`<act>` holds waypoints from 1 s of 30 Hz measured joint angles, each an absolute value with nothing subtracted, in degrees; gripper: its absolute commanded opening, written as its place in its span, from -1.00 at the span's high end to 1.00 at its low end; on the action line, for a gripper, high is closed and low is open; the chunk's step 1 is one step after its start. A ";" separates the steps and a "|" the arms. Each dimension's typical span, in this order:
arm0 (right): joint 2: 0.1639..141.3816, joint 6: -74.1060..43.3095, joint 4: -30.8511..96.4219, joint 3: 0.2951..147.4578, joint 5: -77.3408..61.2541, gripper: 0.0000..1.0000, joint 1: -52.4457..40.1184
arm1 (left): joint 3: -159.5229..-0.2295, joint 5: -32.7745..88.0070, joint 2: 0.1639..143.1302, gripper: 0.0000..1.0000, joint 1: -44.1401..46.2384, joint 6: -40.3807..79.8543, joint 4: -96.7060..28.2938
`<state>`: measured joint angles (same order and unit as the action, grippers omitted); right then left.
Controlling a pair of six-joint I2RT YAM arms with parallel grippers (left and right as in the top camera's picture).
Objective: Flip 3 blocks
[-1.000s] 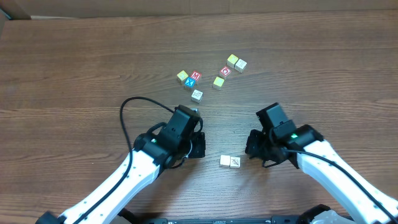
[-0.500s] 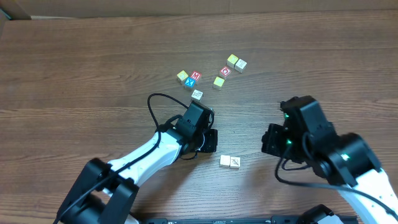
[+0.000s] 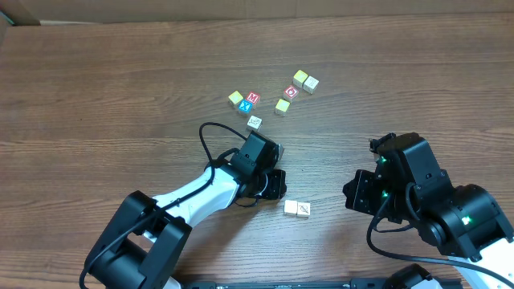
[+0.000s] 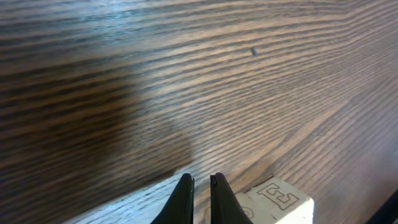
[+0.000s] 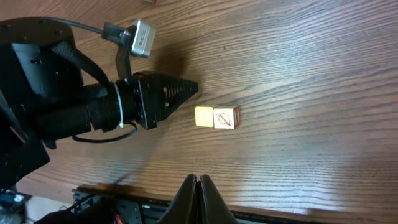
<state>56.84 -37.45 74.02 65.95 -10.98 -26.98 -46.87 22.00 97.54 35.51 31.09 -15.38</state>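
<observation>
Nearest in, the right pincer is clenched, fingers pressed tip to tip with nothing between them, hanging over bare bench to the right of the action. Just ahead of it sit two of the task cubes, touching side by side in a short row that runs left to right across the overhead view. The left one is the yellow block, showing a plain yellow face to the right wrist camera. The right one is the leaf block, its dark leaf drawing facing up. Both rest flat and square on the wood.

The left pincer is clenched too and grips nothing. From overhead its tip sits just up and left of that pair. The right wrist view shows a small gap between tip and yellow block, so they are close but apart. Its own camera catches a pale cube with an angular line drawing right beside the fingertips.

Farther out comes the third task cube, the white drawn block, alone and flat with its sketch up. Beyond it lies the scatter: one red M block touching one blue X block, one red O block, three yellow-green blocks and one cream block. That makes ten cubes in all, two near and eight far.
</observation>
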 measured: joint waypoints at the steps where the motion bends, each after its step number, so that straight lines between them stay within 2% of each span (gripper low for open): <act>1: 56.84 -37.45 74.04 65.95 -11.27 0.92 -26.98 | -46.87 22.17 97.54 0.91 35.75 31.09 -15.09; 8: 56.84 -37.47 74.15 65.95 -12.27 0.92 -26.98 | -46.87 22.85 97.54 0.92 38.26 31.09 -14.11; 30: 56.84 -37.47 74.54 65.95 -12.69 0.92 -26.98 | -46.87 22.98 97.54 0.92 38.26 31.07 -15.88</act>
<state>56.84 -37.47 74.54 65.95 -12.69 -26.98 -46.87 22.98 97.54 38.26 31.07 -15.88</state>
